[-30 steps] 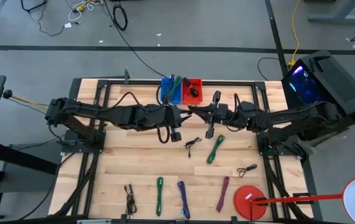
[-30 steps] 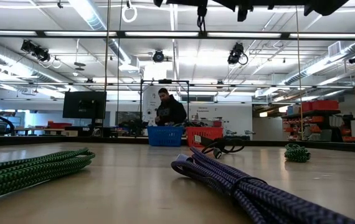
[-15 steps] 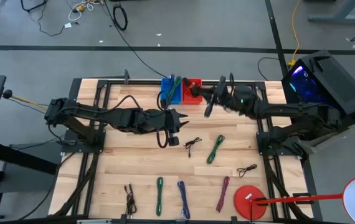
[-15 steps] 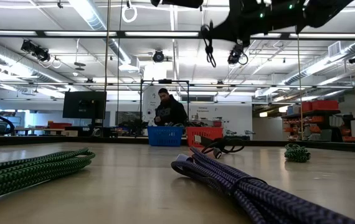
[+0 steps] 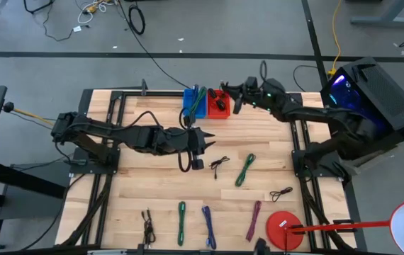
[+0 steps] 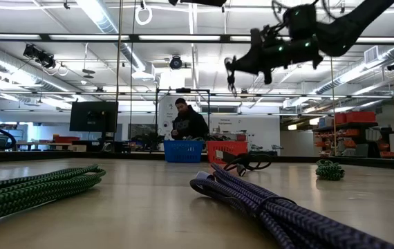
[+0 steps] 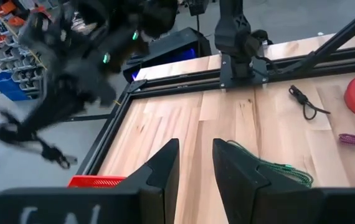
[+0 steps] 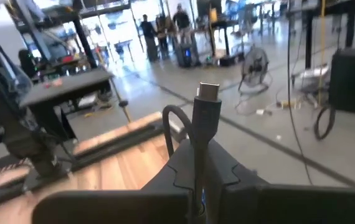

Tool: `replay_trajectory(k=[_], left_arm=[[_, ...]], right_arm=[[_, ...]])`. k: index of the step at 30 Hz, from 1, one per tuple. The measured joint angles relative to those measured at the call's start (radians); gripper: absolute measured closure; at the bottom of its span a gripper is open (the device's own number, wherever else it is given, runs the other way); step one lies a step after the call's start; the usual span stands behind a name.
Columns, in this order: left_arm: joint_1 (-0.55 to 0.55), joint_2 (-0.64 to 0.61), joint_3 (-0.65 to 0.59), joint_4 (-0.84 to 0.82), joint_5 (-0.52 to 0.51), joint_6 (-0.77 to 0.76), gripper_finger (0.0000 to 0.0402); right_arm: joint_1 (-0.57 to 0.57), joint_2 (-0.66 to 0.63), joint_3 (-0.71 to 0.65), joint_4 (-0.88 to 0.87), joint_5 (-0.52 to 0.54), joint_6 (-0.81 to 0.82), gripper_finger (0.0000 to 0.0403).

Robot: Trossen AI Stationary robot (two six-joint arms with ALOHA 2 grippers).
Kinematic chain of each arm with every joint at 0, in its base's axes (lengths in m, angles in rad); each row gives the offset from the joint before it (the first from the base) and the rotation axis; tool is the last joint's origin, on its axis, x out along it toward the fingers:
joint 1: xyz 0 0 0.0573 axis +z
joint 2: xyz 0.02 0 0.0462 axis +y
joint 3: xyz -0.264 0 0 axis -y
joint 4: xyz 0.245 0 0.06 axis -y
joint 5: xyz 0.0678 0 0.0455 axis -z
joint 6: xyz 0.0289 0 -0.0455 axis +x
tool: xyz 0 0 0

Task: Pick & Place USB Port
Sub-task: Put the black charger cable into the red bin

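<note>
The right gripper (image 8: 201, 163) has its fingers clamped together on a black USB cable (image 8: 205, 112): the moulded rectangular plug with its small metal tip stands up between them, and a loop of round cord arcs off to one side. In the high view this gripper (image 5: 236, 101) hangs over the far edge of the desk, just beside the red bin (image 5: 220, 103), with the cable dangling dark below it. The low view shows the same gripper (image 6: 242, 66) high in the air, the cable's thin loops (image 6: 230, 69) trailing under it.

The left gripper (image 7: 195, 163) has its two dark wedge-shaped fingers a little apart with nothing between them. Seen from above, it (image 5: 200, 139) hovers near the middle of the desk, close to a small black cable (image 5: 218, 165) lying on the boards.

The desk (image 5: 152, 191) is pale wooden planking in a black metal frame. The red bin touches a blue bin (image 5: 194, 102) at the far edge; both are rectangular plastic, and the blue one holds green and black cables. Coiled cables lie scattered on the planks: a green one (image 5: 244, 169), another black one (image 5: 281, 193), and along the near edge a black (image 5: 147, 225), a green (image 5: 181, 222), a blue (image 5: 208, 225) and a purple (image 5: 254, 219) bundle. The braided texture of the blue cable (image 6: 273, 207) and the green cable (image 6: 34, 187) shows clearly in the low view. A flat red disc (image 5: 285, 228) sits at the near right corner. A person (image 6: 186, 124) stands in the room beyond the bins. No writing is readable.
</note>
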Motion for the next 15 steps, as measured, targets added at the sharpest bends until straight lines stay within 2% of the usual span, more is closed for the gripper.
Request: replay_trajectory(k=[7,15], left_arm=[[-0.005,0.002,0.0,-0.014,0.047,-0.049,0.0299],[-0.012,0.002,0.0,-0.028,0.054,-0.052,0.0299]], right_arm=[[-0.033,0.202,0.082,0.0,-0.034,0.01,0.0399],[-0.058,0.279,0.102,-0.025,-0.063,-0.001,0.0399]])
